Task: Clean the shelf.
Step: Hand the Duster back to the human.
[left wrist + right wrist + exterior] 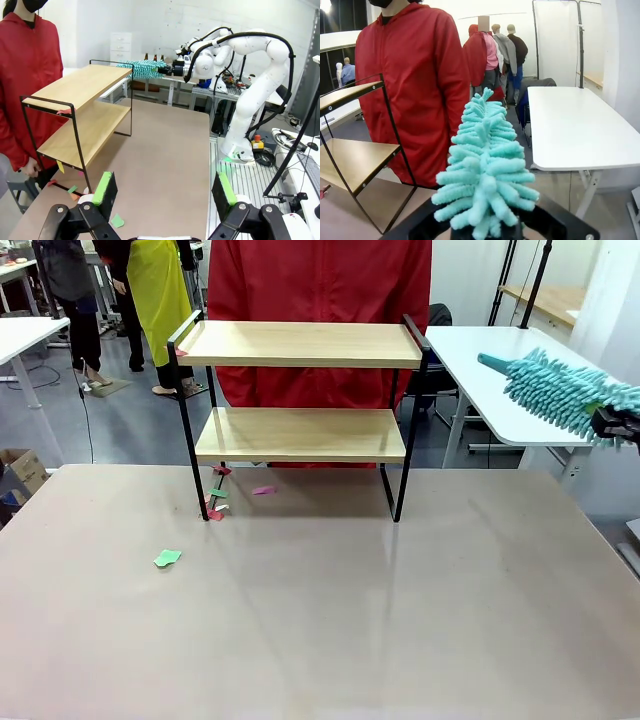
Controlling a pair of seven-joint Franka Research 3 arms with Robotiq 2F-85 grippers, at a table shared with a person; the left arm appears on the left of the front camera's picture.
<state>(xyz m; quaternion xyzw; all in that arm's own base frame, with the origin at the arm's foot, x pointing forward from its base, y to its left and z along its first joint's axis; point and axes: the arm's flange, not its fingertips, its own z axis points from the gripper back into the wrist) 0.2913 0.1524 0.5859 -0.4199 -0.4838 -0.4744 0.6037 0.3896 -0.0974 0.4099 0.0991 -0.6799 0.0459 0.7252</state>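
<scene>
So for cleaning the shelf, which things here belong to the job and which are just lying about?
Part of the job:
- shelf
- teal duster, held in the shut right gripper
- paper scraps by the shelf's foot, green scrap nearer

Just there:
- white side table
- left gripper, open, idle

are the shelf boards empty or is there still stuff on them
Almost empty. Both boards of the shelf look bare, apart from a small red scrap at a top corner. More paper scraps lie on the table.

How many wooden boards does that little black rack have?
2. The shelf has a top board level with its raised side rails, and a lower board directly beneath it, above the table. Both look bare; paper scraps lie by its left leg.
</scene>
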